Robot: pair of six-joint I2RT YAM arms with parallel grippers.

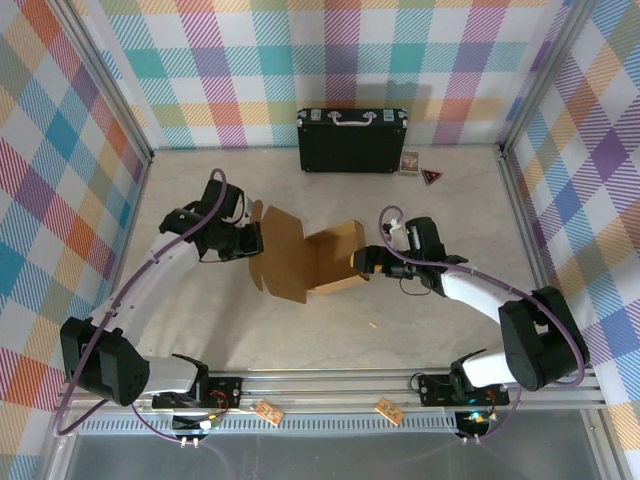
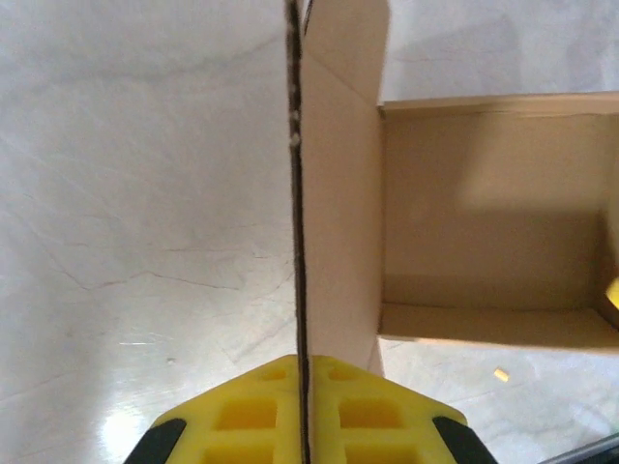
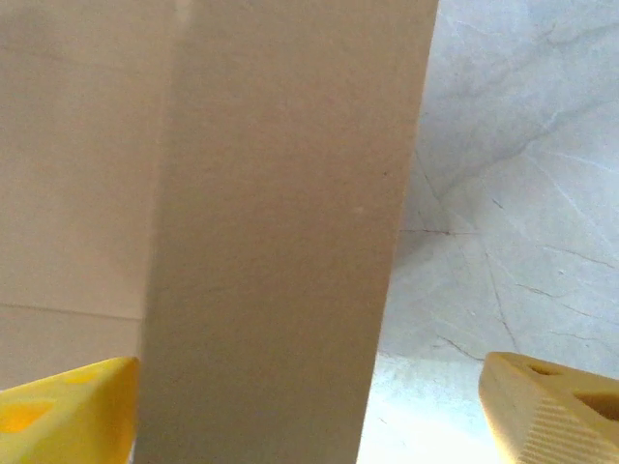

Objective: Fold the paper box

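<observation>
Left wrist: tool on box edge

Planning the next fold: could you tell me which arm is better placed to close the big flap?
Left, probably: the left gripper is shut on the paper box's upright flap; the right gripper stands open at the opposite wall.

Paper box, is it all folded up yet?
Not yet. Done: the paper box has its tray walls standing. In hand: the left claw is shut on the lid flap, raised off the table; the right claw is open at the box's right wall. Left: closing the lid.
</observation>
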